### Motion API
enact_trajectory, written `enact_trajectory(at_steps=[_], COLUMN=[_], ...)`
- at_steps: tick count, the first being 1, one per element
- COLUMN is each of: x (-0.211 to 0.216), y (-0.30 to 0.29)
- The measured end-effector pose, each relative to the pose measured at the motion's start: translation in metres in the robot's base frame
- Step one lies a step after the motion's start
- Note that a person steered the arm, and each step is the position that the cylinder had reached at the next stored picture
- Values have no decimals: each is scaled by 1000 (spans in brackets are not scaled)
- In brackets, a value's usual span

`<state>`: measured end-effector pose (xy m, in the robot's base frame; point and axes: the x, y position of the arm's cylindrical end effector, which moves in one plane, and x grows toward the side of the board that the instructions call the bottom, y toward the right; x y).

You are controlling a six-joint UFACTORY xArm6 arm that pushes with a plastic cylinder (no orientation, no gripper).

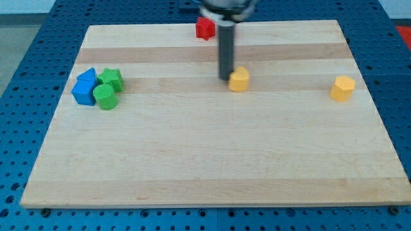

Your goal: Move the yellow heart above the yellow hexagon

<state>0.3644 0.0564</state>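
My tip [225, 78] is down on the wooden tabletop [212, 160], a little beyond the middle and just left of the yellow heart [239, 79], so close that the two appear to touch, though I cannot tell for certain whether there is a sliver of space between them. The rod rises straight up from the tip and runs out of sight at the far edge of the view, where a dark, blurred part of the arm shows. There is no hand on this arm, only the plain rod, so there is nothing wide, narrow or holding anything. The yellow heart sits slightly right of centre in the far half of the tabletop. The yellow hexagon [342, 88] stands well apart from it, over near the right edge and at almost the same depth, only a touch nearer. A red block [205, 28] lies at the far edge, left of the rod and well beyond the tip; its shape is too blurred to make out. On the left side, four blocks are bunched together and touching: a blue block with a peaked top [87, 76] at the far left, a blue cube-like block [83, 92] just in front of it, a green block [112, 79] to the right, and a green cylinder [104, 97] nearest of the group
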Motion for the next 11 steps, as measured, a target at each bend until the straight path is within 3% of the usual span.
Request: enact_trajectory(at_steps=[1, 3, 6, 7, 8, 10, 11], x=[-1, 18, 32, 60, 61, 19, 36], y=[1, -60, 59, 47, 64, 124, 111])
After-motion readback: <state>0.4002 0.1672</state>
